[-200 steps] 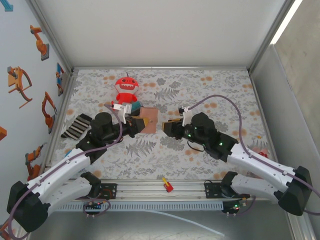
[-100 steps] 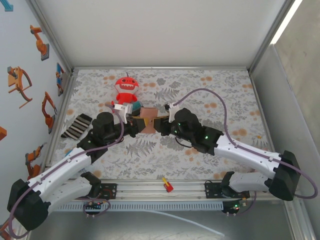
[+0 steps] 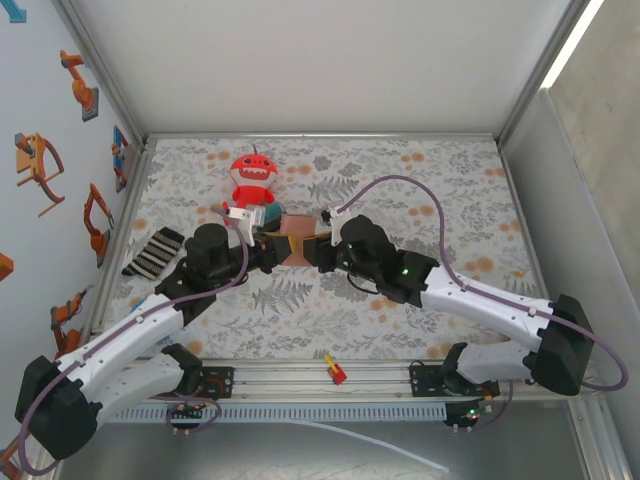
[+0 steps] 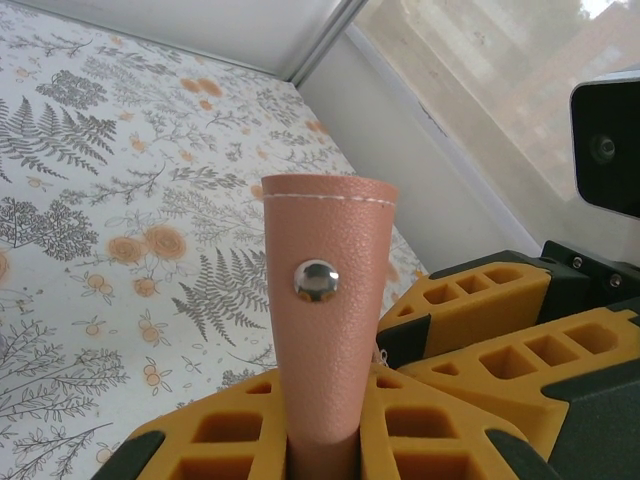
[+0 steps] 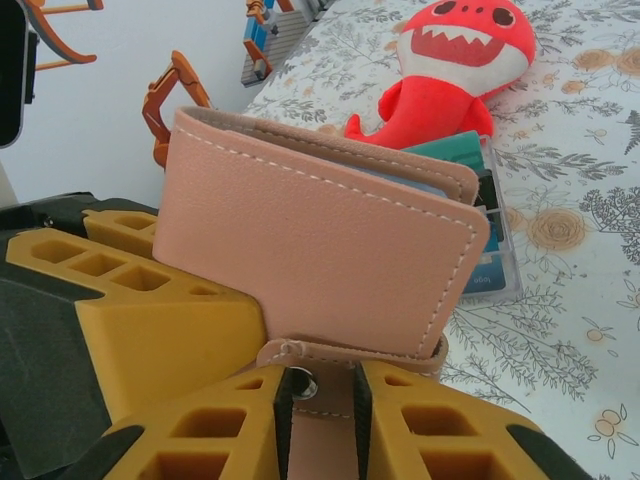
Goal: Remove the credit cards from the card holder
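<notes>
The tan leather card holder (image 3: 296, 240) hangs above the table's middle, gripped by my left gripper. My left gripper (image 3: 273, 250) is shut on one tan flap (image 4: 325, 290) that carries a metal snap stud. That flap stands upright between its yellow fingers (image 4: 200, 440). In the right wrist view the holder's folded body (image 5: 320, 250) lies across the frame. Its snap strap (image 5: 322, 415) runs down between my right gripper's (image 5: 320, 390) black pads, which stand apart. A pale blue-grey card edge shows at the holder's top. The credit cards are inside.
A red plush shark (image 3: 255, 178) sits behind the holder, with a blue-and-teal block bundle (image 5: 487, 215) just below it. A striped black-and-white cloth (image 3: 152, 252) lies at the left. A small red-and-yellow piece (image 3: 335, 371) rests by the front rail. Walls close in the table's back and sides.
My right arm has swung left to the card holder and its jaws have narrowed around the snap strap. The left gripper has kept its hold in place.
</notes>
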Tool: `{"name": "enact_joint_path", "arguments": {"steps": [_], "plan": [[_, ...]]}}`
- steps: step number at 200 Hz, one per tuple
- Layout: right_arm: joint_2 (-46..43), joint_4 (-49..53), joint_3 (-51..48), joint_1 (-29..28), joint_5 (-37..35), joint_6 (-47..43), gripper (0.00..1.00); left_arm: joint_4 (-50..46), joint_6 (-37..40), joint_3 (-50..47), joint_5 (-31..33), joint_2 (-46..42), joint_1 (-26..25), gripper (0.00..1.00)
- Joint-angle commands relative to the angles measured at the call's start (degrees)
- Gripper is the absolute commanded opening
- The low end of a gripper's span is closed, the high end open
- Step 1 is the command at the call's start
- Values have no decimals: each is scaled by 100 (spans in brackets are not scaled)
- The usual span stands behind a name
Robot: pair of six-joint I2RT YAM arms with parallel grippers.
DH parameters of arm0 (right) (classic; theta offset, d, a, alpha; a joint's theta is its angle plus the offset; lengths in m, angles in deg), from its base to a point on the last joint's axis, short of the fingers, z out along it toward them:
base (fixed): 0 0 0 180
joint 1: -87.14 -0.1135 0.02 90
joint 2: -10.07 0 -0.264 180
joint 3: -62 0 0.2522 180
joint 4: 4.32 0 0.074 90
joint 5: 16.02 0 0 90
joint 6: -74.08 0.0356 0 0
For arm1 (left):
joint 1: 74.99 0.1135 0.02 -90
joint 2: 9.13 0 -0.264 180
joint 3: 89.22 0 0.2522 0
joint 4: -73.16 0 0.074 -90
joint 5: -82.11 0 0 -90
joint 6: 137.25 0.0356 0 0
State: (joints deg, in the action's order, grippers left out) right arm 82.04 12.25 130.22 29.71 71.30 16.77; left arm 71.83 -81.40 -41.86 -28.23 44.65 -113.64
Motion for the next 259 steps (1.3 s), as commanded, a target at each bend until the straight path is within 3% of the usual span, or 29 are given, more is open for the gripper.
{"name": "enact_joint_path", "arguments": {"steps": [1, 47, 161, 259], "plan": [[64, 36, 253, -68, -51, -274, 26, 419, -178, 252, -115, 5, -44, 0], [151, -8, 267, -93, 96, -532, 35, 427, -283, 278, -139, 1, -49, 0], [194, 352, 166, -90, -240, -1039, 41, 603, -436, 380, -425, -82, -50, 0], [-54, 289, -152, -109, 108, -1484, 51, 620, -511, 358, -348, -155, -60, 0]]}}
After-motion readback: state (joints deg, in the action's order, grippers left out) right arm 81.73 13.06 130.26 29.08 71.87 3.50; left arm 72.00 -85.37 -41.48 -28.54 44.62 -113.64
